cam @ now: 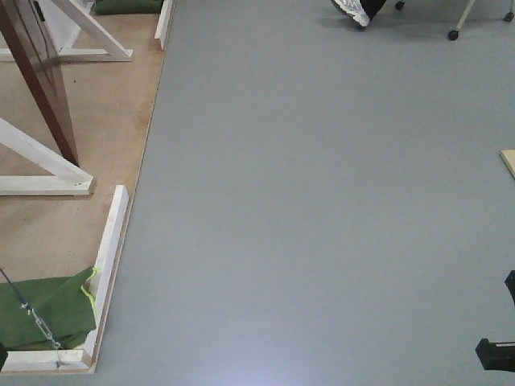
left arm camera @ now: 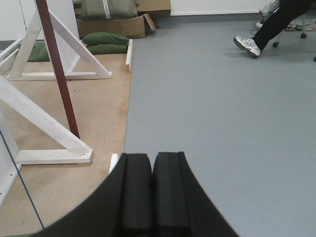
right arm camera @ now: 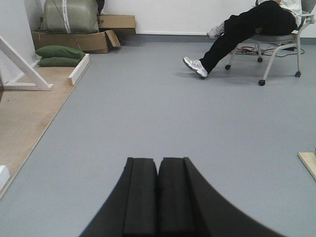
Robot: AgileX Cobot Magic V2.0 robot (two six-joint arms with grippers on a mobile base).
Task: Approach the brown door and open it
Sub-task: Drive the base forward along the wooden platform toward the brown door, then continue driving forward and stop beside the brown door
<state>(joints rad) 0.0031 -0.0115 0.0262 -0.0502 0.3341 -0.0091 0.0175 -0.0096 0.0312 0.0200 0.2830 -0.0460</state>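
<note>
— Two end effectors are logged: left end effector (left arm camera: pixel 152 192) and right end effector (right arm camera: pixel 158 195). Both are seen with pads pressed together and nothing is held. Where is the door placed?
— The brown door (cam: pixel 36 72) is found at 10 o'clock in the front view. It is stood upright on the plywood platform (cam: pixel 105 104), with white braces (cam: pixel 48 165) beside it. From the left wrist it is seen nearly edge-on at 11 o'clock, well apart from the end effector.
— How is the long axis noted?
— Vertical. The bottom edge is judged to run away from the robot, toward 12. The left arm is judged nearer, and the door is not made out from the right wrist. A base approach toward 10–11 o'clock is judged needed before any reach. No latch can be seen.
— Can any writing be read?
— None. Print on the cardboard box (right arm camera: pixel 116 22) cannot be read, and no label is seen on the green sandbags (left arm camera: pixel 106 42).
</note>
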